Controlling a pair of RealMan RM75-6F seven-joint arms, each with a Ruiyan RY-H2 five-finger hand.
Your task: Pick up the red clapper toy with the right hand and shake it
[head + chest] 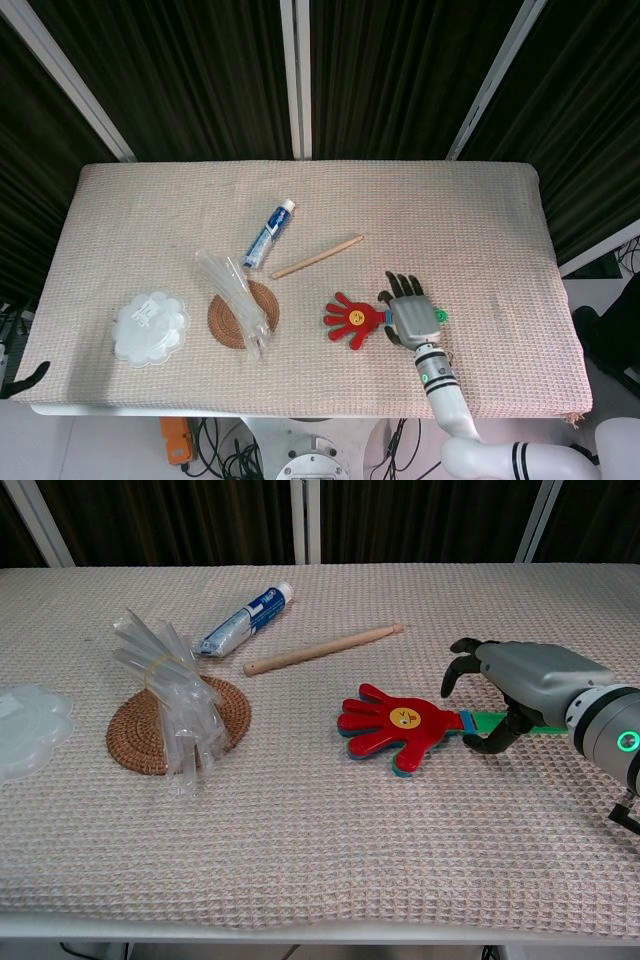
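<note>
The red clapper toy (352, 319) (393, 723) lies flat on the cloth, a hand shape with a yellow face. Its green handle (484, 720) points right. My right hand (410, 313) (520, 680) arches over that handle, just right of the red part. Its fingers curl down on the far side and the thumb reaches the cloth on the near side; the toy still lies flat, not gripped. A dark part of my left hand (25, 381) shows at the lower left edge of the head view, above the table's front left corner, too small to read.
Left of the toy are a wooden stick (318, 256), a toothpaste tube (270, 233), a round woven coaster (243, 314) under a bundle of clear plastic tubes (235, 295), and a white flower-shaped dish (149, 327). The table's front edge runs close behind my right wrist.
</note>
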